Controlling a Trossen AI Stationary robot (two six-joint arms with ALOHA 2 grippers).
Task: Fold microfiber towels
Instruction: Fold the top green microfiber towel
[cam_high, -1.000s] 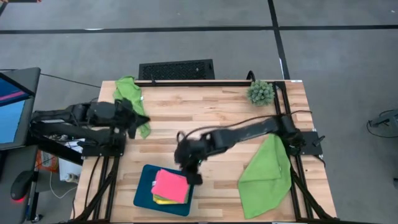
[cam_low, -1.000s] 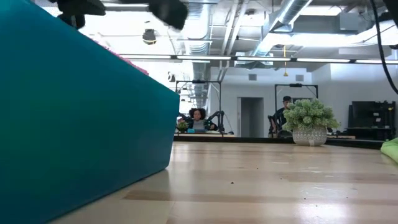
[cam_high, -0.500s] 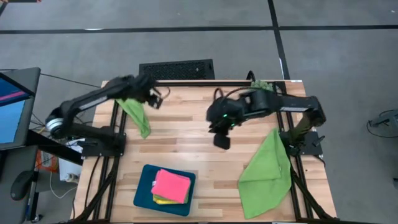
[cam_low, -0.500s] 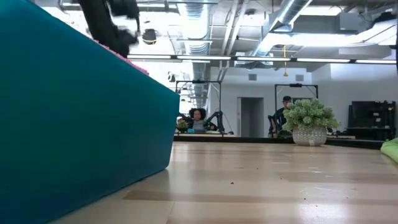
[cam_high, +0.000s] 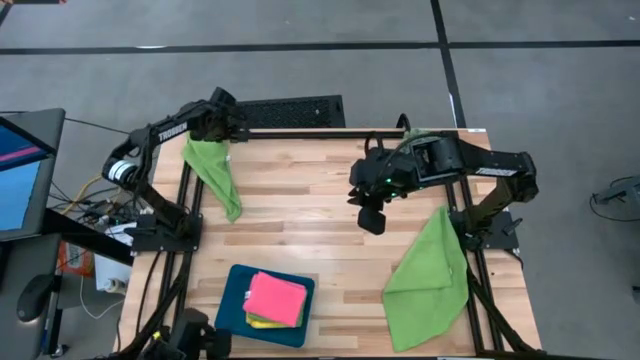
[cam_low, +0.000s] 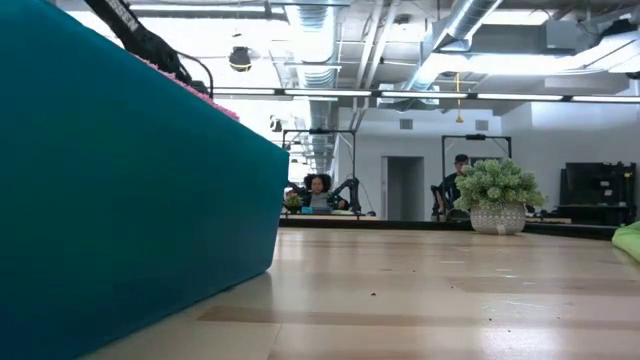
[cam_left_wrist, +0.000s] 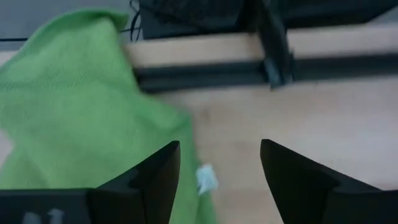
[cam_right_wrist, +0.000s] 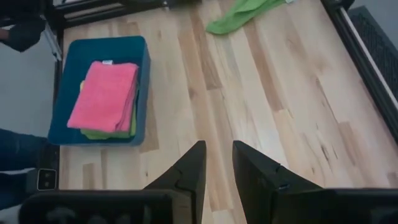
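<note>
Wood planks make up the table, framed by dark rails. At its right front lies the biggest green towel, spread in a loose triangle. A second green towel lies crumpled at the far left corner, trailing toward the middle. Near the front left sits a teal tray holding a folded pink towel on top of a yellow one.

Both dark arms reach over the far half of the table. The left gripper hovers at the far left corner just above the crumpled towel, fingers spread wide and empty. The right gripper hangs over the table's middle right, fingers nearly together with a narrow gap, holding nothing.

A small plant stands at the far right corner.
</note>
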